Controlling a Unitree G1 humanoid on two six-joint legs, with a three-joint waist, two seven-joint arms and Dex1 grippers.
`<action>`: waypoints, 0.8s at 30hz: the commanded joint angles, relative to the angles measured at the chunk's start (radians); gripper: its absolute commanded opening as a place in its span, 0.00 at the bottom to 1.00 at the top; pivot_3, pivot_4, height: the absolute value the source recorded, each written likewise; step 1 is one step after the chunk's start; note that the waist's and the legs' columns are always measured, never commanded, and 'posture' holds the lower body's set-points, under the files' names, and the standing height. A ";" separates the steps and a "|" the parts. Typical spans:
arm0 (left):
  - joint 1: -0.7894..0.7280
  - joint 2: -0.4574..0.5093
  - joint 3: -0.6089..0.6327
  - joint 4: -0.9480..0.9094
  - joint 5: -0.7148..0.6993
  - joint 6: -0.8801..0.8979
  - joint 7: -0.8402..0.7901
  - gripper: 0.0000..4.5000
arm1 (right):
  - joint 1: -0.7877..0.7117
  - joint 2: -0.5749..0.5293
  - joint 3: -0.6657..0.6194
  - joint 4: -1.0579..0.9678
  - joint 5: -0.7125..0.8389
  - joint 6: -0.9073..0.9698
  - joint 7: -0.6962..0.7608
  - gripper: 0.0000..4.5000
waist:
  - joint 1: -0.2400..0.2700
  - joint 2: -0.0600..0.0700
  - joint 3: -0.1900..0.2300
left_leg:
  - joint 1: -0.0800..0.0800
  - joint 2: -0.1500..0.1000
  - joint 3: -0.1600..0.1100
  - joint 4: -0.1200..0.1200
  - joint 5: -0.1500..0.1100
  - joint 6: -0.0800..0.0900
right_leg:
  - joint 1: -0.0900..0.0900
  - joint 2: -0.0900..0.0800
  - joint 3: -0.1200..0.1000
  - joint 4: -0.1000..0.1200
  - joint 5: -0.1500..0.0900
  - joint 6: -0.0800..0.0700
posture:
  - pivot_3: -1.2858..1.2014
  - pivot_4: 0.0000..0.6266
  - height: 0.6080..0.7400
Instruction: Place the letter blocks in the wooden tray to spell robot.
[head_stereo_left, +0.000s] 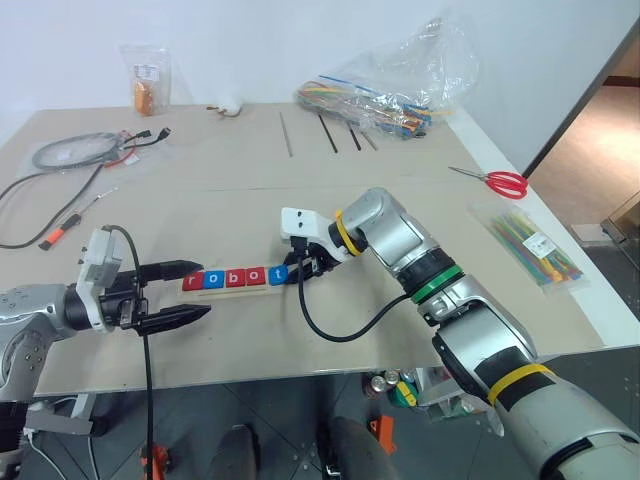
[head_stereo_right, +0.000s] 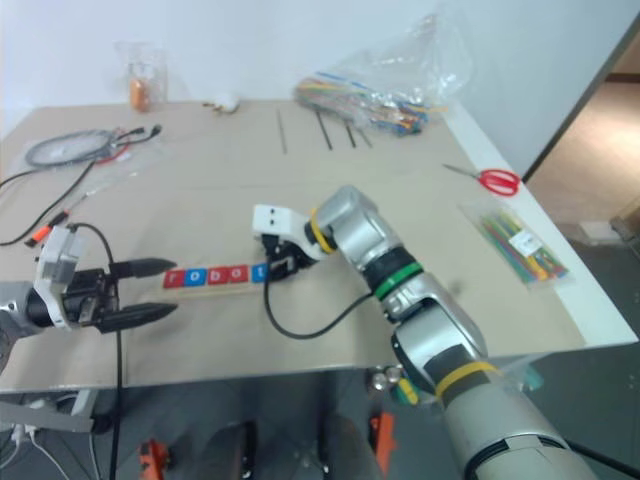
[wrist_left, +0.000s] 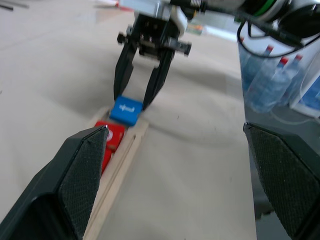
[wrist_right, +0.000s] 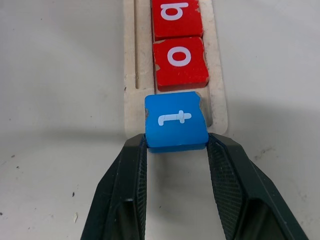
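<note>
Setting the last tile is the step in hand: the right gripper (wrist_right: 176, 145) is clamped on the blue "t" block (wrist_right: 176, 121) at the open end of the wooden tray (head_stereo_left: 240, 288), just beyond the red "o" block (wrist_right: 180, 60) that closes the row already seated; next, I judge, the tile must drop flat into the groove, flush against that "o", before release, while the left gripper (head_stereo_left: 172, 294) hangs spread wide, holding nothing, at the tray's opposite end

A blue t block (wrist_left: 126, 110) is pinched between the right gripper (wrist_left: 134, 101) fingers at the wooden tray (wrist_left: 118, 168) end, red blocks (wrist_left: 108, 140) lined up behind it. Water bottles (wrist_left: 267, 82) are seen nearby.
</note>
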 joint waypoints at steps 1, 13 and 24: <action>0.004 0.022 0.051 -0.013 -0.007 -0.017 -0.002 1.00 | -0.047 0.022 -0.003 0.022 -0.008 -0.020 -0.008 0.27 | 0.000 0.000 0.000 | 0.000 0.000 0.000 0.000 0.000 0.000 | 0.000 0.000 0.000 0.000 0.000 0.000 | 0.52 0.24 1.00; 0.020 0.020 0.079 -0.034 -0.015 -0.013 0.014 1.00 | -0.062 0.052 0.010 0.076 -0.028 -0.052 0.005 0.27 | 0.000 0.000 0.000 | 0.000 0.000 0.000 0.000 0.000 0.000 | 0.000 0.000 0.000 0.000 -0.001 -0.001 | 0.52 0.24 1.00; 0.052 0.007 0.081 -0.067 -0.027 -0.013 0.036 1.00 | -0.095 0.092 -0.014 0.138 -0.028 -0.069 -0.022 0.27 | 0.000 0.000 0.000 | 0.000 0.001 -0.001 -0.001 0.000 0.000 | 0.000 0.000 -0.002 0.000 -0.001 -0.002 | 0.52 0.24 1.00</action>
